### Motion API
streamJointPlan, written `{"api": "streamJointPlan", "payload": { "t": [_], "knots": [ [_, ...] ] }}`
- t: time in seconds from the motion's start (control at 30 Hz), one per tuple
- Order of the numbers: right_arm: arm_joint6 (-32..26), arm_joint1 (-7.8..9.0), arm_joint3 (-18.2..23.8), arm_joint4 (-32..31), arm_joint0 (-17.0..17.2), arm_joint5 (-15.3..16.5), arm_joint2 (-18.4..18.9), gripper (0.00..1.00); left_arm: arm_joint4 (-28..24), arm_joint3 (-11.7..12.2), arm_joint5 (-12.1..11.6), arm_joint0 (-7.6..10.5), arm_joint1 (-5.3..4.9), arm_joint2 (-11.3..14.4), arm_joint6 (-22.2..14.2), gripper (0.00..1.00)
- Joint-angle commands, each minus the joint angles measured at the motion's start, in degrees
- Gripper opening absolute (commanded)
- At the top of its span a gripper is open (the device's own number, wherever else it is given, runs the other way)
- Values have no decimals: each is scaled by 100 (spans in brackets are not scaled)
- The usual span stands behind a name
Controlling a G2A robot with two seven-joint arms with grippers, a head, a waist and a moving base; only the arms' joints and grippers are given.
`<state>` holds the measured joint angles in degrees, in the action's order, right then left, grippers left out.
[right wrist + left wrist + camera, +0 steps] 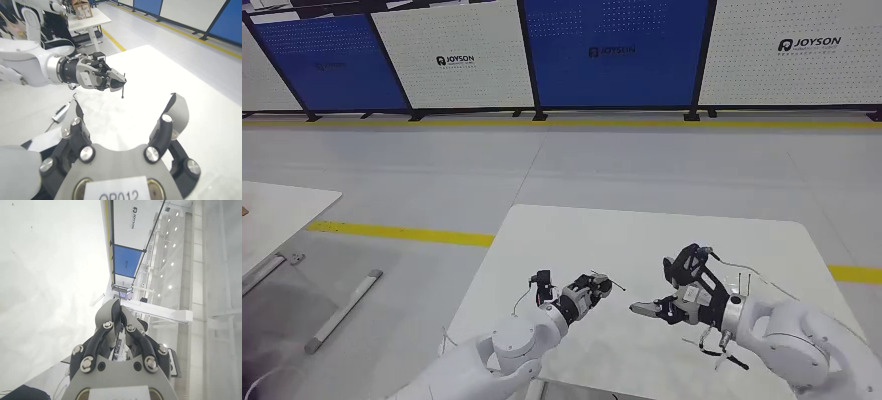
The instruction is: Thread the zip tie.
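The zip tie (pixel 123 89) is a thin black strip, pinched near its middle by my left gripper (pixel 123 81), which is shut on it above the white table (pixel 162 75). One end with a small head hangs below the fingers. In the left wrist view the zip tie (pixel 119 306) runs between the closed pads of the left gripper (pixel 118 306). My right gripper (pixel 124 96) stands open a short way from the tie, nothing between its fingers (pixel 179 108). From the top, the left gripper (pixel 600 286) and the right gripper (pixel 644 309) face each other, with the zip tie (pixel 615 286) between them.
Both arms hover over the near half of the white table (pixel 642 240). A second white table (pixel 277 215) stands to the left across the floor. Blue and white partition panels (pixel 612 50) and a yellow floor line (pixel 402 233) lie beyond.
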<state>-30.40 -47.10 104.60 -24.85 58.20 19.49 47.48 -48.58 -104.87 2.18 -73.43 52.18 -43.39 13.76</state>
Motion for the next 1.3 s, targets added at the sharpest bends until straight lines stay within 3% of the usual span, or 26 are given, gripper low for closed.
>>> {"api": "streamJointPlan", "payload": {
  "t": [0.0,0.1,0.53,0.73,0.9,1.13,1.27],
  "knots": [
    [-59,-16,-174,495,-8,-1,0,100,323,35,-73,-29,34,52,99,0],
    [-266,-49,-326,1104,-82,-1,-47,100,469,63,-133,-63,78,82,156,0],
    [-256,-54,-374,1153,-80,-5,-44,100,476,72,-135,-80,85,78,132,0],
    [-949,-150,-839,3120,-171,-1,51,100,1182,-5,-495,-276,126,10,461,0],
    [-1426,-337,-1458,3979,-229,-1,100,100,1471,-173,-543,-413,172,-28,631,0],
    [-2193,-812,-2229,4639,-329,-1,-71,100,1691,-189,-519,-465,268,-61,717,0],
    [-2283,-835,-2285,4716,-346,-1,-80,100,1750,-170,-526,-470,286,-64,752,0]
  ]
}}
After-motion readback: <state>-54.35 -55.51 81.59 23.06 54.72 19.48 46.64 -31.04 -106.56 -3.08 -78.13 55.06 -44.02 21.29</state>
